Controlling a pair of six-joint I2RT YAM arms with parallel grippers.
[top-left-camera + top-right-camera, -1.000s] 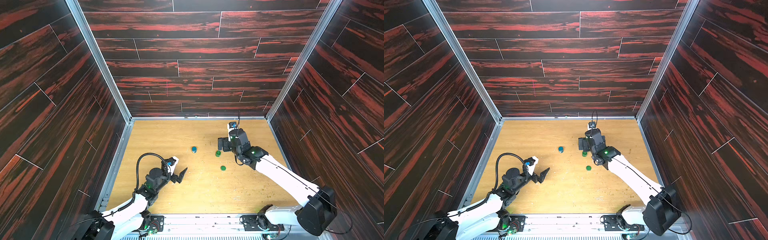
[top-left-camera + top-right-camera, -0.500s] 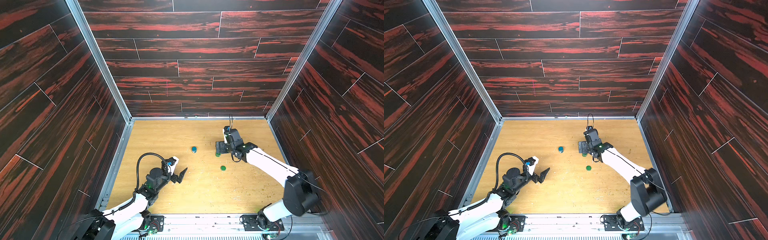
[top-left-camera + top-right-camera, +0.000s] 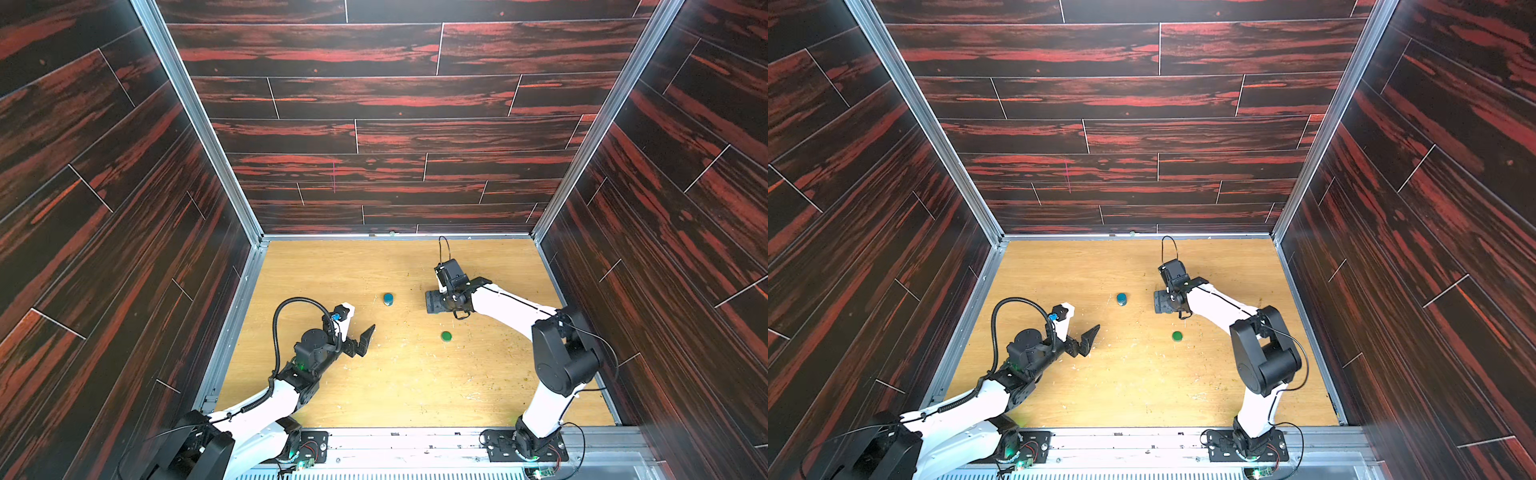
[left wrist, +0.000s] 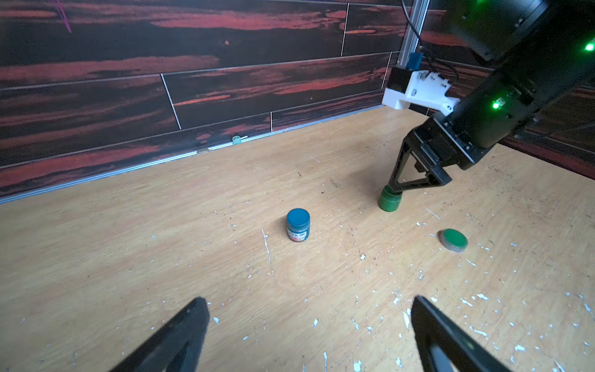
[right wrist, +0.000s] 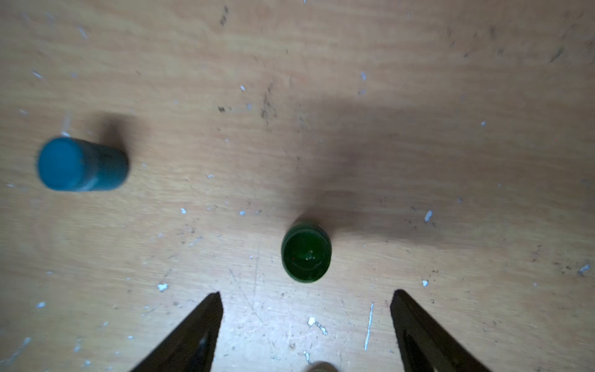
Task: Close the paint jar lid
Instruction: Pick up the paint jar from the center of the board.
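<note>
Paint jar (image 5: 306, 251) now has the right gripper (image 5: 307, 291) down by it, jaws open and empty; lid (image 3: 446, 336) waits at 5 o'clock.

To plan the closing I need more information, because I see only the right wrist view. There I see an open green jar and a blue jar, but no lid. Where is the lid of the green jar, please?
Observer: The green lid lies flat on the table. It is apart from the green jar, on the side toward the robot's base.
Operator: Thank you. Is the left gripper close to this lid?
Observer: No. The left gripper is open and empty, over the left part of the table and well away from the green lid.
</note>
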